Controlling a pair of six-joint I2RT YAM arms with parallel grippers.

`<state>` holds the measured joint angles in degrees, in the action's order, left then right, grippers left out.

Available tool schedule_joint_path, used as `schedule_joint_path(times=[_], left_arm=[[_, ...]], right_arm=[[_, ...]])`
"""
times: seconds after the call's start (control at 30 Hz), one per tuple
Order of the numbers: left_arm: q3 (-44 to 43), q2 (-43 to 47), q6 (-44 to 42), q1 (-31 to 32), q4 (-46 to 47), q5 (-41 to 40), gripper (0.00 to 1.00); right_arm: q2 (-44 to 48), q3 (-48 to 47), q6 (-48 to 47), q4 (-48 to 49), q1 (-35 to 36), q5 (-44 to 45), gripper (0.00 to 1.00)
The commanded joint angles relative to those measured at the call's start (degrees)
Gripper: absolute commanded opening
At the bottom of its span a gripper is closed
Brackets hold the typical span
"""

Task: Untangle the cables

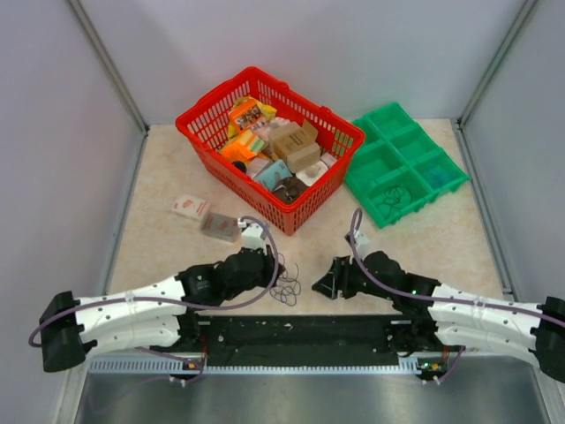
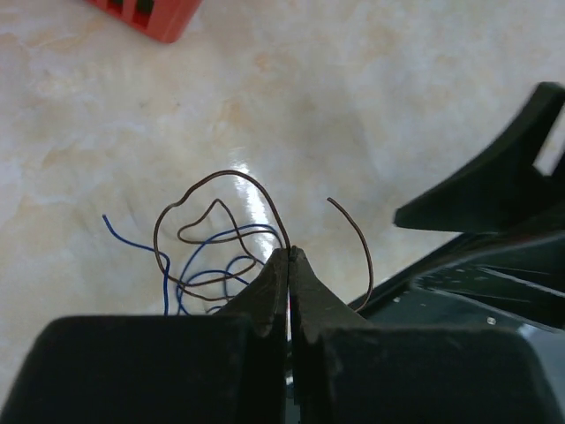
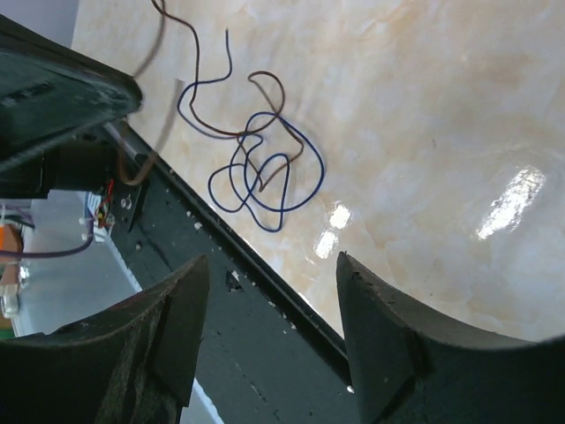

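Note:
The cables are a small tangle of thin brown and blue wires on the table near its front edge, between my two grippers. In the left wrist view my left gripper is shut on a brown wire that arches up out of its tips, with blue loops lying behind. In the top view the left gripper is at the tangle's left. My right gripper is just right of it, open and empty. In the right wrist view its jaws stand wide apart, with the tangle ahead on the table.
A red basket full of small boxes stands at the back. A green compartment tray is at the back right. Two small packets lie left of centre. A black mounting strip runs along the front edge.

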<state>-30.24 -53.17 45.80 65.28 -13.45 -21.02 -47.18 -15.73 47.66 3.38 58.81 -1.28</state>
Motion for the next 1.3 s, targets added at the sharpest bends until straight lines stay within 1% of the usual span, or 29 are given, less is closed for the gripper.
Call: schedule_joint_path(times=[0.0, 0.1, 0.2, 0.27, 0.37, 0.43, 0.47, 0.6, 0.63, 0.67, 0.73, 0.83, 1.0, 1.1, 1.27], left_arm=[[-0.87, 6.92, 0.62, -0.24, 5.97, 4.23, 0.0], [-2.62, 10.18, -2.46, -0.24, 8.0, 4.67, 0.0], [-5.43, 12.47, -5.8, -0.24, 10.28, 7.29, 0.0], [-7.54, 13.26, -8.35, -0.24, 11.87, 9.4, 0.0], [-10.18, 13.27, -9.15, -0.24, 11.78, 11.34, 0.0], [-11.15, 13.0, -8.98, -0.24, 11.61, 11.96, 0.0], [-11.68, 12.74, -8.28, -0.32, 10.74, 11.88, 0.0], [-14.14, 11.25, -1.87, -0.41, 4.24, 8.89, 0.0], [-14.15, 11.24, -0.55, -0.5, 3.88, 8.97, 0.0], [-13.88, 11.24, 0.59, -0.59, 4.13, 9.5, 0.0], [-13.01, 11.59, 2.88, -0.68, 6.06, 10.9, 0.0], [-11.86, 11.68, 5.52, -0.85, 9.49, 13.98, 0.0], [-12.39, 10.89, 7.55, -0.94, 11.87, 18.11, 0.0], [-12.65, 10.02, 8.07, -0.94, 12.49, 19.87, 0.0], [-12.04, 9.75, 8.43, -0.94, 12.57, 19.7, 0.0]], right_arm=[[-0.97, 2.1, -3.27, 12.86, 0.43, -4.77, 0.59], [-4.84, 2.28, -5.29, 19.63, 0.43, -9.7, 0.6], [-7.57, 1.14, -4.86, 20.87, 0.43, -9.62, 0.6], [-6.79, 2.1, -4.77, 23.32, 0.43, -8.57, 0.62], [-2.67, 4.12, -7.04, 27.64, 0.52, -7.42, 0.68], [1.1, 3.16, -11.07, 25.64, 0.52, -7.42, 0.7], [2.69, 1.42, -13.79, 22.67, 0.43, -6.64, 0.69], [9.11, -5.26, -22.76, 8.09, 0.52, 1.09, 0.69], [9.99, -6.76, -24.96, 5.87, 0.52, 4.5, 0.7], [10.52, -7.73, -26.81, 4.72, 0.52, 5.57, 0.71], [9.74, -9.23, -29.89, 5.49, 0.43, 5.68, 0.72], [5.88, -11.43, -34.63, 8.57, 0.35, 3.49, 0.7], [0.26, -15.2, -40.0, 9.1, 0.34, 4.71, 0.67], [-1.42, -16.88, -40.8, 9.71, 0.43, 6.2, 0.63], [-1.34, -18.02, -40.28, 11.3, 0.43, 2.08, 0.6]])
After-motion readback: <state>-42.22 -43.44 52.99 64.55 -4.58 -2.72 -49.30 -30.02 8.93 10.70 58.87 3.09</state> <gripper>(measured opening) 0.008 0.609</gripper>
